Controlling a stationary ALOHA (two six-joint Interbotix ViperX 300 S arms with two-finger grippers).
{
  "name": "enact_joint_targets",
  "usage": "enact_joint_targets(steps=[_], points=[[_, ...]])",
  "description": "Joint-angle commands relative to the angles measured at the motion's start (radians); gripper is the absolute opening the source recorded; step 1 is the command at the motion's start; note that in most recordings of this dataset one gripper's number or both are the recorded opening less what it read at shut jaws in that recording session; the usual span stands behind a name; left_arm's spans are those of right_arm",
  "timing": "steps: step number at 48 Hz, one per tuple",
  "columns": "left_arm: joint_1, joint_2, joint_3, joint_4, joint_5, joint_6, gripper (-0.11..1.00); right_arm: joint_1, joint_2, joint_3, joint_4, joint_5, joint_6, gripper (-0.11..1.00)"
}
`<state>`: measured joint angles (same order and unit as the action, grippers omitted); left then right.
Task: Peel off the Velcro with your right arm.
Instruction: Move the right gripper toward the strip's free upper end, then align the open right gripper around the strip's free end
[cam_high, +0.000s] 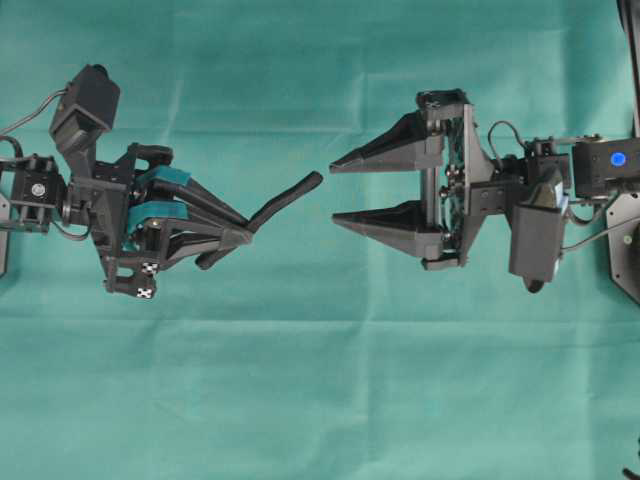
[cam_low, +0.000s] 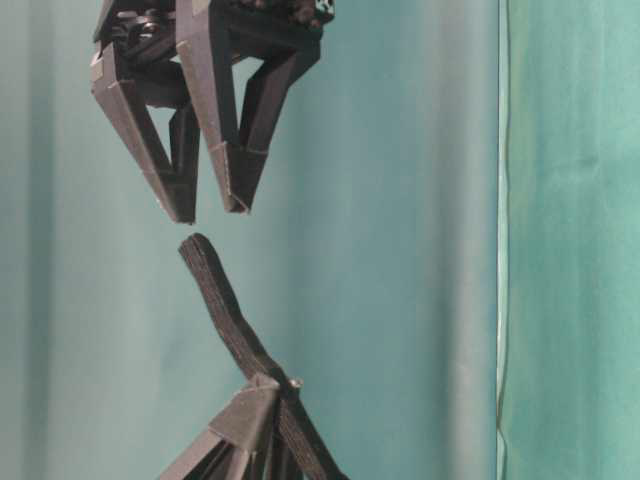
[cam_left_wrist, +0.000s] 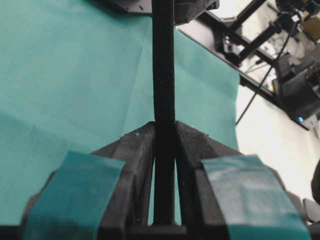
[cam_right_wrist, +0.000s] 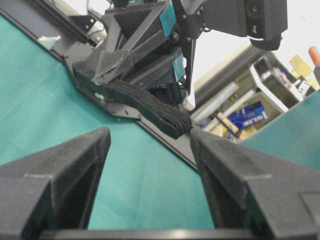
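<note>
The Velcro (cam_high: 283, 199) is a thin black strip held above the green cloth. My left gripper (cam_high: 243, 228), with teal tape on its fingers, is shut on its lower part. The strip's free end points toward my right gripper (cam_high: 335, 192). That gripper has plain black wedge fingers, is open and empty, and sits a short gap from the strip's tip. In the left wrist view the strip (cam_left_wrist: 163, 75) runs straight up between the closed fingers. In the right wrist view its rounded end (cam_right_wrist: 170, 117) lies just beyond the open right finger (cam_right_wrist: 215, 150). The table-level view shows the strip (cam_low: 225, 310) just below the open fingers (cam_low: 235, 180).
A green cloth (cam_high: 320, 400) covers the table. Off the cloth, a black frame rail and clutter of boxes (cam_right_wrist: 250, 115) show in the right wrist view. Cables and gear (cam_left_wrist: 295, 85) lie beyond the cloth's edge in the left wrist view.
</note>
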<state>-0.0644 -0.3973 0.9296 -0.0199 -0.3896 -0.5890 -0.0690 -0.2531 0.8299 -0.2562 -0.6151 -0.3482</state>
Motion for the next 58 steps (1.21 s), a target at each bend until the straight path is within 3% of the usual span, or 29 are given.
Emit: enact_joint_targets(steps=[1, 58], points=[[-0.005, -0.005, -0.009, -0.002, -0.014, 0.0, 0.1, -0.002, -0.002, -0.026, 0.002, -0.015, -0.002, 0.27], [0.026, -0.005, -0.005, -0.002, -0.023, 0.0, 0.1, 0.006, 0.043, -0.034, -0.002, -0.017, 0.0, 0.27]])
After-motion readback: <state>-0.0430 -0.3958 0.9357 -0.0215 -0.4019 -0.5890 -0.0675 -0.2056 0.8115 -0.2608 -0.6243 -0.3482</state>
